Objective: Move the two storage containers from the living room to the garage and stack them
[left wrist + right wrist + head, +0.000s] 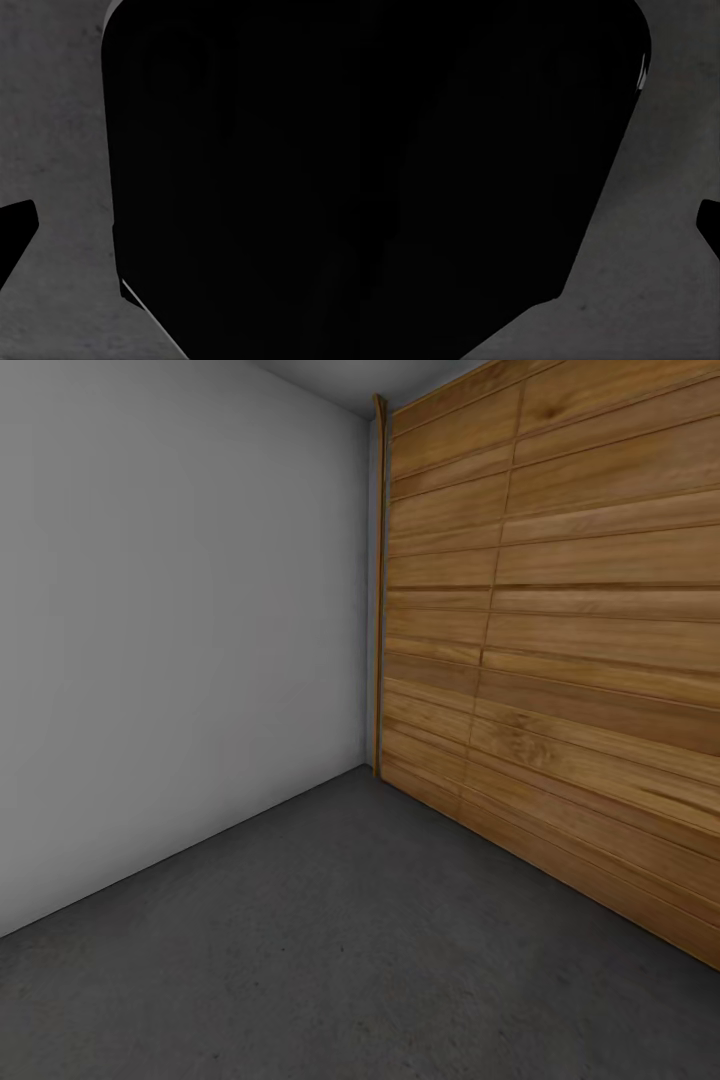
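Note:
I am in the garage. Its dark grey mottled floor (330, 960) spreads ahead of me in the head view. The two storage containers are out of view. The left wrist view has a large black body (240, 180) over the grey floor (60, 150), with a small dark wedge (13, 232) at the frame's edge. A similar black mass (487, 150) covers much of the right wrist view above the floor (660, 262), and a dark tip (711, 225) pokes in at the edge. Neither gripper's jaws can be made out.
A plain grey-white wall (180, 610) runs along the left. The wide door of horizontal brown wood planks (560, 660) closes the right side. They meet in a corner ahead. Open floor lies between me and both.

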Available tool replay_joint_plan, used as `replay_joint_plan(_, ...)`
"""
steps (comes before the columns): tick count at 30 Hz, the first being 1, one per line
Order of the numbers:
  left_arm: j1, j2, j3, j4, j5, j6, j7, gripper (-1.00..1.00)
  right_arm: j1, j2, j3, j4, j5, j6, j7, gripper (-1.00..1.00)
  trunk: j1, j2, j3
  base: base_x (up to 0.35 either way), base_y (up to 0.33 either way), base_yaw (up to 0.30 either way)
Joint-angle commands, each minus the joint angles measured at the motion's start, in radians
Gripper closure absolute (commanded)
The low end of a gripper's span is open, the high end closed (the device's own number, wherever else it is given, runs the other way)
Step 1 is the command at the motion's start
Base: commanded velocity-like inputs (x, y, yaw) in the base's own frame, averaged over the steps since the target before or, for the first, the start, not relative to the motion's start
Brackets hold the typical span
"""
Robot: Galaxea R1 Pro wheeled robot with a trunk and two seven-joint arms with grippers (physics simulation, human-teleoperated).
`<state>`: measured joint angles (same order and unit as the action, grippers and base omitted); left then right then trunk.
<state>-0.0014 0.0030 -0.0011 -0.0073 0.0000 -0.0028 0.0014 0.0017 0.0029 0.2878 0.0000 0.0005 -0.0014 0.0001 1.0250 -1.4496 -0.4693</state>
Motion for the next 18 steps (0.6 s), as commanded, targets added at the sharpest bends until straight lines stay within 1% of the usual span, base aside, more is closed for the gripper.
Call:
replay_joint_plan(1,0.000,0.000,0.000,0.000,0.000,0.000,0.000,-1.00,0.000,0.000,0.004,0.000,0.000,0.000,0.000,-1.00,0.000,0.000,-0.001,0.000,0.000,0.000)
replay_joint_plan(18,0.000,0.000,0.000,0.000,0.000,0.004,0.000,-1.00,0.000,0.000,0.003,0.000,0.000,0.000,-0.001,-1.00,0.000,0.000,-0.001,0.000,0.000,0.000)
